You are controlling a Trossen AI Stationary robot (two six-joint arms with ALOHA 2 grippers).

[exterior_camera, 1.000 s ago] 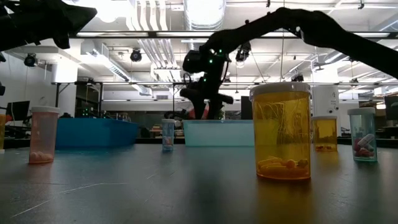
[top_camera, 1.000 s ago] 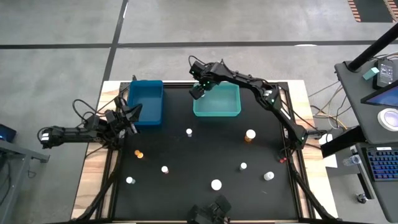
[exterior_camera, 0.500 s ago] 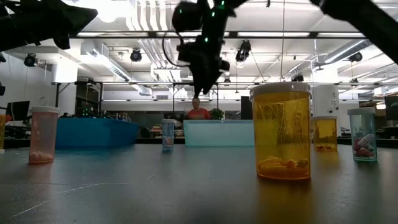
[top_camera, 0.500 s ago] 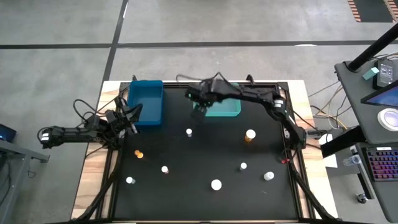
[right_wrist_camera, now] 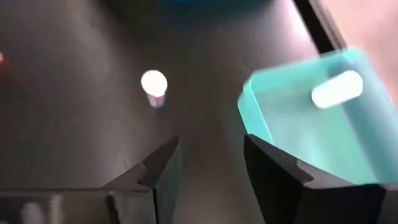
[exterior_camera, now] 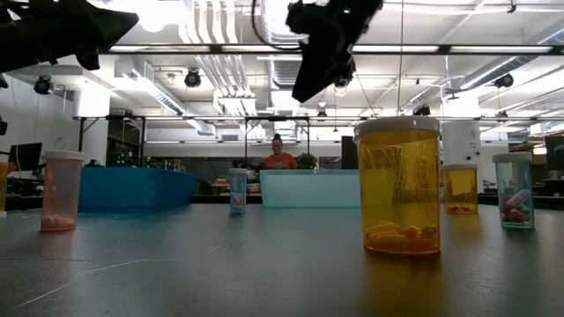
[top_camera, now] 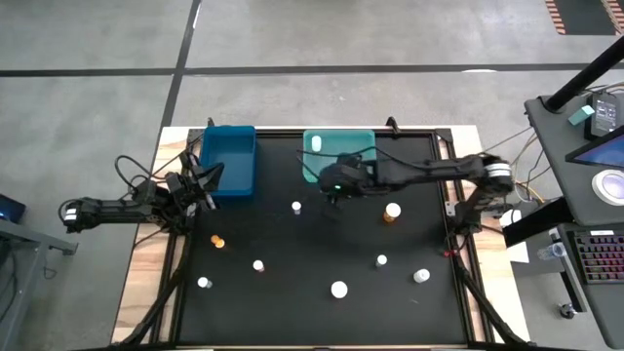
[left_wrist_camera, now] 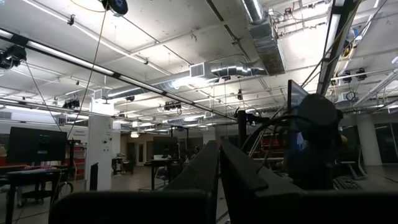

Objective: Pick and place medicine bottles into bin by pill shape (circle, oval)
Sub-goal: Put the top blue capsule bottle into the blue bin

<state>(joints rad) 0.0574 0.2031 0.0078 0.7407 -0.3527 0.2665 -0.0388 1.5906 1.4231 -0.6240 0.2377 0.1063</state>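
High view: bottles scattered over a mostly bare black surface (top_camera: 292, 312), both bins along the far edge.
Left gripper (top_camera: 205, 185) rests at the left edge beside the blue bin (top_camera: 228, 161), fingers pressed together. Bottles stand well apart, with wide gaps between: amber bottle (top_camera: 217, 241), white-capped bottles (top_camera: 296, 207), (top_camera: 338, 289) and orange bottle (top_camera: 392, 212). Right gripper (top_camera: 334, 189) hovers just in front of the teal bin (top_camera: 327, 146), which holds one white bottle (top_camera: 315, 143); its fingers (right_wrist_camera: 163, 167) are spread and empty.

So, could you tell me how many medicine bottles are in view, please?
9 medicine bottles. One lies in the teal bin; eight stand on the mat: one central, amber ones right and left, five nearer the front. None seems hidden.
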